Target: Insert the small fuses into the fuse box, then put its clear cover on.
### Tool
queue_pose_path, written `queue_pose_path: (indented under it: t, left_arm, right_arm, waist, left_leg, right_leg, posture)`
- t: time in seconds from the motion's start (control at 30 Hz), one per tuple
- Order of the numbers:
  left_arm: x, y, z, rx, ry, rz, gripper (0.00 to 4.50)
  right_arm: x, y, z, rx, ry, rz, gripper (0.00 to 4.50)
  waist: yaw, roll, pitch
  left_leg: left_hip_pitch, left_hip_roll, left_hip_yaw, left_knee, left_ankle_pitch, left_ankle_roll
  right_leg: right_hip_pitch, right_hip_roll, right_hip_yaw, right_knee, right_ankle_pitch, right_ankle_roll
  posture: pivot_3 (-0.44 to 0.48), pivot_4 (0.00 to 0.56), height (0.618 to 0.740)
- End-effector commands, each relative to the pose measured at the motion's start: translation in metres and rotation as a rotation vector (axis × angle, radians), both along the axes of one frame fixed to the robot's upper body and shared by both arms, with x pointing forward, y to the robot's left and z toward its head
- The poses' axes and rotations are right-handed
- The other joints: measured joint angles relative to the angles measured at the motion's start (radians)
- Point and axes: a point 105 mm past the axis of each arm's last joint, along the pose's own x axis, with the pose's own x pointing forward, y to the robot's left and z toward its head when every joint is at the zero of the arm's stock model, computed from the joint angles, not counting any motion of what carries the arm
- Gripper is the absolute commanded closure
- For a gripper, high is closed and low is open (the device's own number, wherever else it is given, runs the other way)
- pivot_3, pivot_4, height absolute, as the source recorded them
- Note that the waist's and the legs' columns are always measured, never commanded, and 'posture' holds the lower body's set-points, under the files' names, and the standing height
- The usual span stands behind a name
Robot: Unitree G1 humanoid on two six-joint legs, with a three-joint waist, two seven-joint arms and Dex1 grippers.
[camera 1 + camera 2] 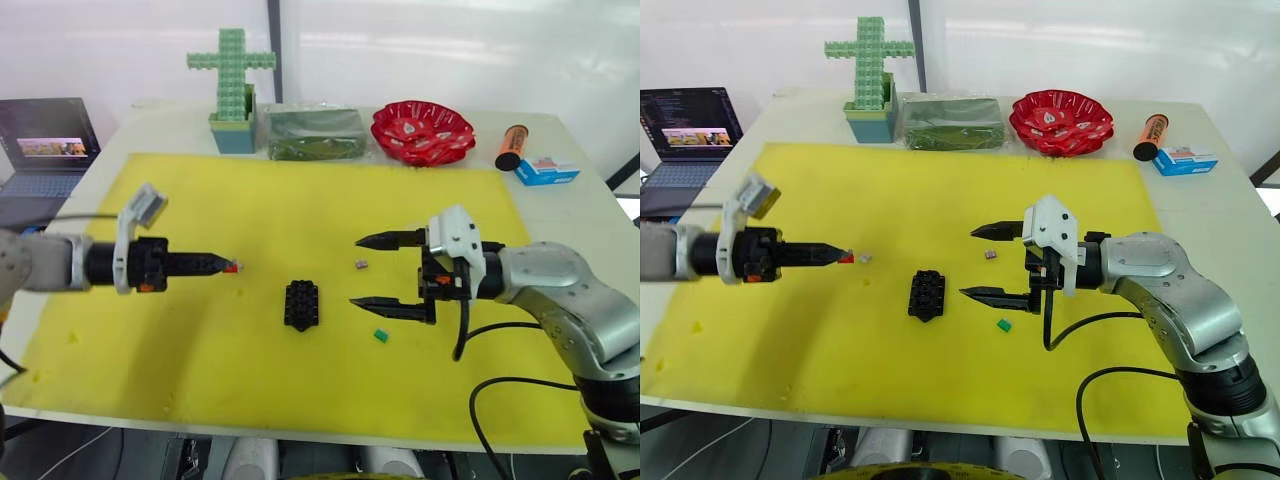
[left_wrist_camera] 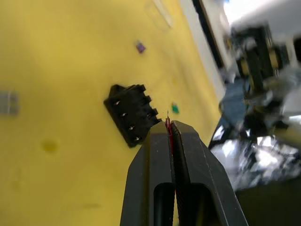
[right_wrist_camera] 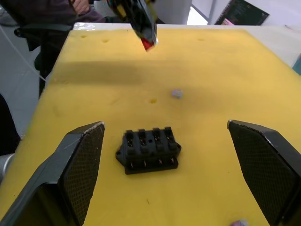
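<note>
The small black rectangular plastic fuse box [image 1: 301,305] lay mid-mat on the yellow mat [image 1: 250,190], its long axis running away from the robot. The left gripper [image 1: 229,265] was clenched on the tiny red fuse [image 1: 232,267], above the mat to the box's left. The right gripper [image 1: 385,271] stood wide apart, holding nothing, just right of the box.

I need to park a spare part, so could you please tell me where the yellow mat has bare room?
The mat's front strip, nearer than the fuse box, is bare. So is the band between the back row, from the green cross to the red bowl, and both tools. The middle is crowded: left tool with red fuse, right tool, purplish fuse, green fuse.
</note>
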Motion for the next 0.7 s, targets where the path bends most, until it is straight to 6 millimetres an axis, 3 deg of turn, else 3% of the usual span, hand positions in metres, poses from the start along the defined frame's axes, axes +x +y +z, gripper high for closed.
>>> queue_pose_path:
  t: [0.03, 0.17, 0.23, 0.33, 0.43, 0.53, 0.63, 0.7]
  left_arm:
    - [0.002, 0.006, -0.019, 0.34, -0.147, -0.388, 4.46]
    - [0.031, 0.017, -0.025, 0.88, -0.465, -0.898, 4.46]
    - [0.042, 0.022, -0.021, 1.01, -0.544, -1.085, 4.46]
    - [0.046, -0.015, 0.0, 1.067, -0.741, -1.45, 4.46]
    - [0.041, -0.006, 0.005, 1.164, -0.791, -1.857, 4.46]
    - [0.041, -0.011, 0.001, 1.145, -0.821, -2.001, 4.46]
    - [0.044, -0.026, -0.007, 1.105, -0.872, -2.031, 4.46]
    - [0.038, -0.027, -0.014, 1.069, -0.834, -2.036, 4.46]
  right_arm:
    - [0.0, -0.002, 0.006, 0.0, -0.047, 0.023, 0.0]
    - [0.002, -0.001, 0.001, 0.004, -0.052, 0.025, 0.0]
    - [0.002, -0.001, 0.0, 0.008, -0.052, 0.024, 0.0]
    - [-0.002, -0.001, -0.007, -0.005, -0.052, 0.018, 0.0]
    - [-0.005, 0.001, -0.006, 0.008, -0.052, 0.008, 0.0]
    - [-0.007, 0.004, -0.005, 0.005, -0.058, 0.009, 0.0]
    - [-0.007, 0.005, -0.004, 0.006, -0.056, 0.008, 0.0]
    - [-0.007, 0.005, -0.004, 0.007, -0.054, 0.006, 0.0]
  waist:
    - [0.003, -0.002, 0.0]
    - [0.009, -0.006, 0.003]
    - [0.011, -0.006, 0.003]
    - [0.015, -0.011, 0.007]
    - [0.017, -0.007, 0.011]
    - [0.0, -0.006, 0.01]
    - [0.002, -0.006, 0.011]
    - [0.002, -0.008, 0.011]
  left_leg:
    - [-0.003, 0.0, 0.002, 0.001, 0.0, 0.0]
    - [-0.014, 0.004, -0.005, 0.004, 0.001, -0.001]
    - [-0.013, 0.005, -0.005, 0.005, 0.001, -0.001]
    - [-0.013, 0.008, -0.006, 0.006, 0.001, 0.0]
    - [-0.015, 0.011, -0.007, 0.012, -0.001, 0.002]
    - [-0.012, 0.012, -0.008, 0.013, -0.001, 0.003]
    - [-0.012, 0.015, -0.007, 0.018, -0.001, 0.003]
    - [-0.013, 0.016, -0.008, 0.02, -0.001, 0.004]
  right_leg:
    - [-0.002, 0.002, -0.001, 0.0, 0.0, 0.001]
    - [-0.01, 0.009, -0.001, 0.002, 0.003, 0.008]
    - [-0.009, 0.01, 0.0, 0.002, 0.003, 0.008]
    - [-0.008, 0.012, 0.0, 0.002, 0.003, 0.009]
    - [-0.007, 0.015, 0.001, 0.002, 0.004, 0.01]
    - [-0.006, 0.016, 0.003, 0.003, 0.005, 0.012]
    - [-0.004, 0.019, 0.001, 0.007, 0.005, 0.012]
    - [-0.004, 0.019, 0.0, 0.008, 0.005, 0.013]
  posture:
    - [0.0, 0.15, 0.74]
    - [0.0, 0.15, 0.74]
    - [0.0, 0.15, 0.74]
    - [0.0, 0.15, 0.74]
    - [0.0, 0.15, 0.74]
    - [0.0, 0.15, 0.74]
    - [0.0, 0.15, 0.74]
    - [0.0, 0.15, 0.74]
